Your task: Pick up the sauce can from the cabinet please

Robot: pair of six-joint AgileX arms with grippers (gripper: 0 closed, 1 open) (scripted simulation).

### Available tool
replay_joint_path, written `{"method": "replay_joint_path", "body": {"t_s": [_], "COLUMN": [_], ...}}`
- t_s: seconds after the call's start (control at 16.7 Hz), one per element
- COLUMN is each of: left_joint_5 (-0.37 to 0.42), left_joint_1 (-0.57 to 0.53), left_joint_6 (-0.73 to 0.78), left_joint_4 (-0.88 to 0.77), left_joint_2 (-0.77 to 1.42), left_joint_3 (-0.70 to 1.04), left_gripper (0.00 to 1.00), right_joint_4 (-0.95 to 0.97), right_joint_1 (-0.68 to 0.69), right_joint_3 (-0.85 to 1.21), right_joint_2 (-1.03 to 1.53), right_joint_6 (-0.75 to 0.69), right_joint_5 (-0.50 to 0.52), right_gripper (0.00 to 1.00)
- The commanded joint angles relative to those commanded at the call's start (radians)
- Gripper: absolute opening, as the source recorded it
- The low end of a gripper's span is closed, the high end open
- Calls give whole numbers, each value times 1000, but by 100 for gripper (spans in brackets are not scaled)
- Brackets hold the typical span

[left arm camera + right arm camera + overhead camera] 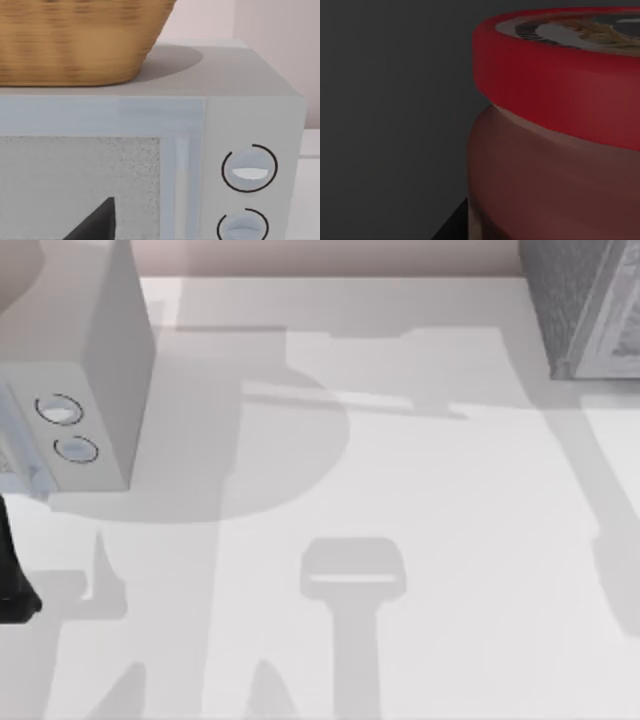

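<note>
Sauce can (555, 130) looms right at my right wrist inside the dark cabinet (585, 310), at two o'clock; grip state unclear, lift pending.

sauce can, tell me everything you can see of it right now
The sauce can shows very close in the right wrist view, in dim light against a dark grey surround. It is cylindrical and looks upright. A thick, smooth red rim circles its top, which carries a dark round emblem with pale and golden marks. Below the rim the body is a duller reddish brown with a slight sheen, like coated metal. Its base and whatever it stands on are out of frame, and no contact with it can be seen.
</note>
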Motion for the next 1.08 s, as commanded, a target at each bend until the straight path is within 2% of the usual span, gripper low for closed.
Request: {"method": "replay_joint_path", "body": {"t_s": [0.54,1.08], "left_joint_5": [0,0], "left_joint_1": [0,0], "left_joint_6": [0,0], "left_joint_4": [0,0], "left_joint_2": [0,0], "left_joint_3": [0,0], "left_gripper": [100,100], "right_joint_4": [-265,-277], "right_joint_1": [170,179], "right_joint_3": [-113,-151], "right_joint_2": [-362,-425], "right_joint_6": [1,5], "right_joint_5": [148,137], "right_gripper": [0,0]}}
